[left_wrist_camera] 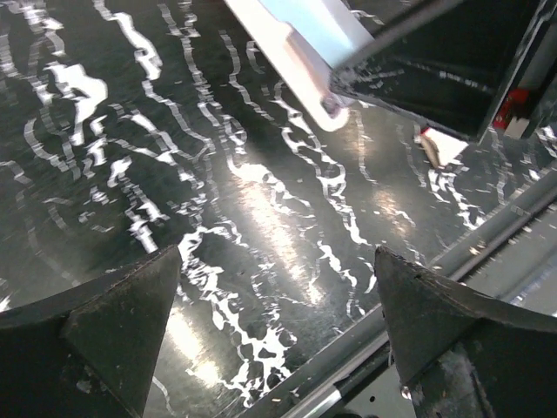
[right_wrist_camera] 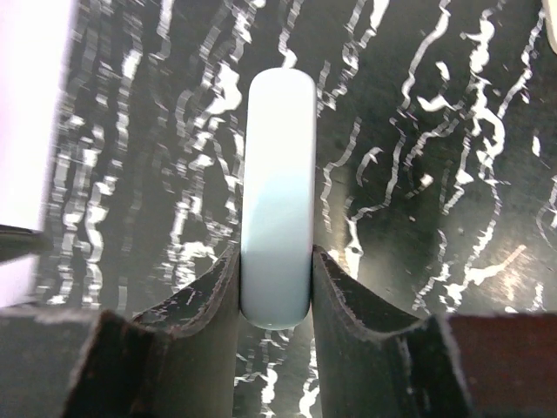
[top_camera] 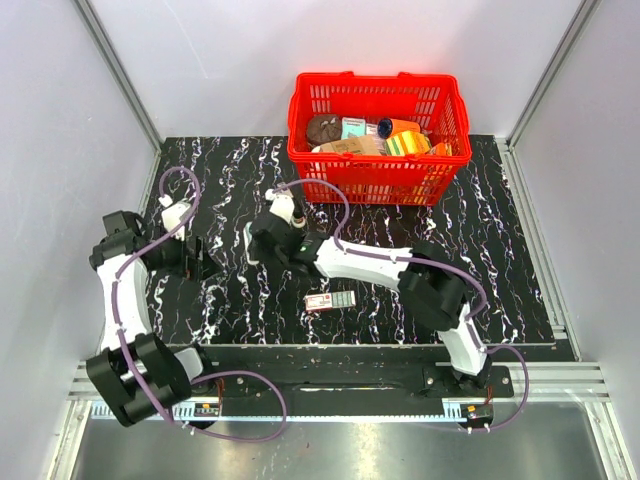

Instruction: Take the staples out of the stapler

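Jaws of the right gripper [right_wrist_camera: 275, 261] pinch the near end of the pale-blue stapler [right_wrist_camera: 278, 165] held up above the marbled table [right_wrist_camera: 418, 131], left gripper [left_wrist_camera: 277, 270] gaping empty nearby; securing step, next likely needs the magazine opened.

1. The stapler [right_wrist_camera: 278, 200], between the black fingers [right_wrist_camera: 200, 322] of the right gripper [right_wrist_camera: 277, 283] — plain pale blue.
2. The table [right_wrist_camera: 418, 174] beneath that gripper — black, veined white like marble.
3. The basket [top_camera: 378, 165] ahead of it: bright red.
4. The small box [top_camera: 330, 301] behind it: red and white.
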Robot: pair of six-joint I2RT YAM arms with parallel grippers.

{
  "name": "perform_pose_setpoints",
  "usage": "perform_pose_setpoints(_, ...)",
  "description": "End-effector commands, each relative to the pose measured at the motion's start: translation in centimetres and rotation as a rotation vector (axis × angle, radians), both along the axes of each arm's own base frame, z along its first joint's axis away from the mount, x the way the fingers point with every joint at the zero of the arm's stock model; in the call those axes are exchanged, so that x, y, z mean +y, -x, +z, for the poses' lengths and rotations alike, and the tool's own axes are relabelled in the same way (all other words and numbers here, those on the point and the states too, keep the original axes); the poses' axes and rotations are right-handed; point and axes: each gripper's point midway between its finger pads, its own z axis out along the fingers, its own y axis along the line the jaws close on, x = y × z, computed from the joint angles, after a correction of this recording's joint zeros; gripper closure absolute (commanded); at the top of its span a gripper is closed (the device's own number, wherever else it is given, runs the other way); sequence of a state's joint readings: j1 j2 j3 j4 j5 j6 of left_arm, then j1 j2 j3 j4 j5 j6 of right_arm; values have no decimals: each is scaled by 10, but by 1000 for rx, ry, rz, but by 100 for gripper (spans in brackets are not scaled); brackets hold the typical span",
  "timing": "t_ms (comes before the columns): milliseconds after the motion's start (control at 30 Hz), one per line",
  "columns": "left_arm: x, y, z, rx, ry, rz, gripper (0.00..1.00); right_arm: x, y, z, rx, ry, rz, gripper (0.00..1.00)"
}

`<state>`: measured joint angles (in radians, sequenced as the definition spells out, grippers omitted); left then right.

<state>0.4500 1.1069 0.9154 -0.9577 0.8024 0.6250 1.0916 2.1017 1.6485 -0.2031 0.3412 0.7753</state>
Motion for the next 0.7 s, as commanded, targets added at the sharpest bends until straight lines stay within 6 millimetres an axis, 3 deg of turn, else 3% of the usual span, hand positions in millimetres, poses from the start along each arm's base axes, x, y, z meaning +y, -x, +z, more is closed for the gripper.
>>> perform_pose_setpoints(0,-29,-2,23,-85,135,-196,4,25,-2,95,-77,-355,2,100)
perform_pose_setpoints(200,-50,-1,17,-31,184,-298,4,27,4,108,-63,-499,-5,100)
perform_pose_setpoints(400,-53,-14,7,-51,180,-292,7,31,11,112,-27,-577,16,100)
perform_pose_setpoints(667,-52,-27,-8,-40,199,-279,29,31,22,109,10,-619,51,100)
